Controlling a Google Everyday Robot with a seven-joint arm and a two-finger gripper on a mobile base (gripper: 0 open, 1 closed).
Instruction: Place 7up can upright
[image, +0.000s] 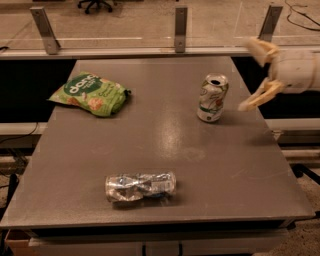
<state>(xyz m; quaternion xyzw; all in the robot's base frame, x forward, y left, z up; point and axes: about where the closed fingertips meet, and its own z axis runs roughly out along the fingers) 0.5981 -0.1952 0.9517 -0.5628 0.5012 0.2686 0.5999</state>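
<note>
The 7up can stands upright on the counter, in the back-right part w/ its base flat on the surface, body a little dented and leaning slightly. Its top faces up and the dark mouth opening shows; can't tell whether anything is inside. The hand hangs just beside the can, toward the right edge of the view and past the counter's edge. Its 2 fingers are spread wide, 1 high and 1 low, gripping nothing and not touching the can. 2 other items lie on the counter, well apart from the can. A green snack bag lies flat at back-left, sealed as far as can be seen, contents hidden. A metal can lies on its side near the front edge, crumpled and silvery, w/ no liquid visible inside. Nothing sits between can and hand.
</note>
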